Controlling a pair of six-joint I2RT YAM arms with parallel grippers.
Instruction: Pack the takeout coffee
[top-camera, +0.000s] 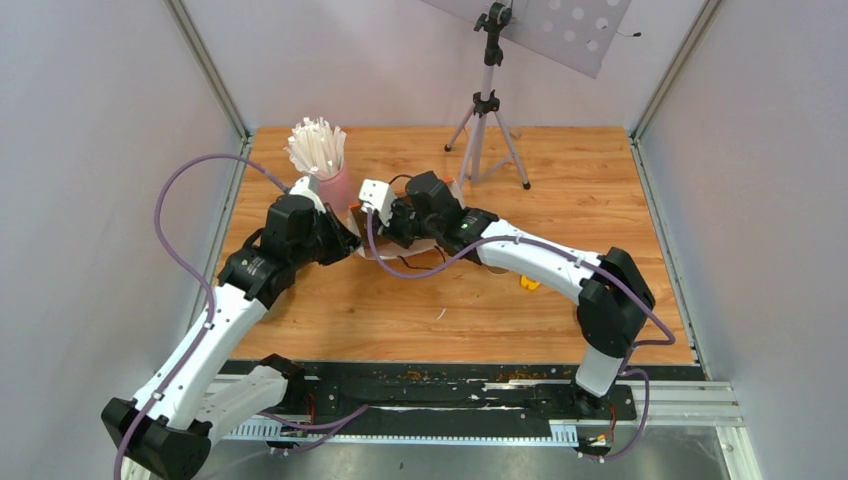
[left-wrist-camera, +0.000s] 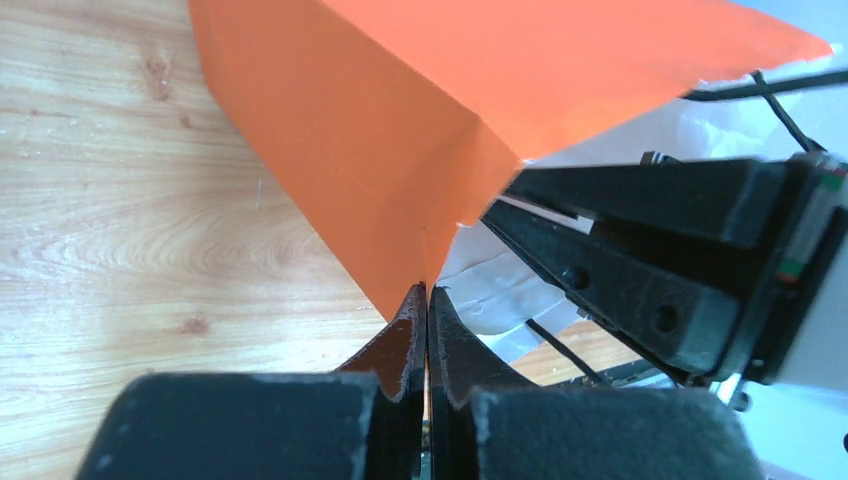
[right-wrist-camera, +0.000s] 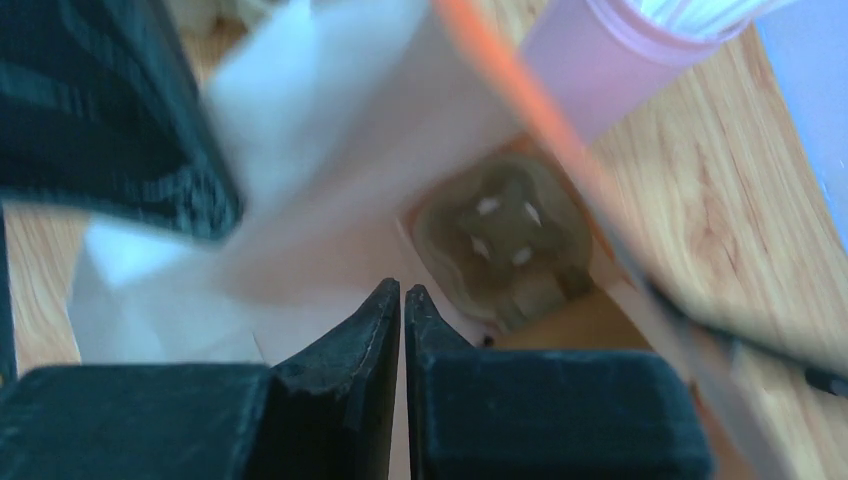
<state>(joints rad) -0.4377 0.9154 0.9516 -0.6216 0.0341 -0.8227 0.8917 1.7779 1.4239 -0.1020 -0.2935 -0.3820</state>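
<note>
Black rail (top-camera: 450, 395) with both arm bases runs along the near edge, and beyond it spreads a wood-grain table (top-camera: 400, 320) closed in by pale grey walls (top-camera: 100, 150). At the table's 12 o'clock stands a tripod (top-camera: 487, 120); at 11 o'clock a pink cup (top-camera: 333, 185) bristles with white sticks (top-camera: 317, 145). Both arms meet just beside that cup over an orange bag (left-wrist-camera: 400, 150) with a white lining. Where the takeout coffee sits I cannot tell. Past the right fingers (right-wrist-camera: 375, 320), at 1 o'clock, a pulp cup tray (right-wrist-camera: 500, 235) lies inside the bag. On the bag's orange edge the left fingers (left-wrist-camera: 400, 350) are pressed together, pinching it. The right fingers are nearly closed, only a slit between them; whether they pinch the lining I cannot tell.
</note>
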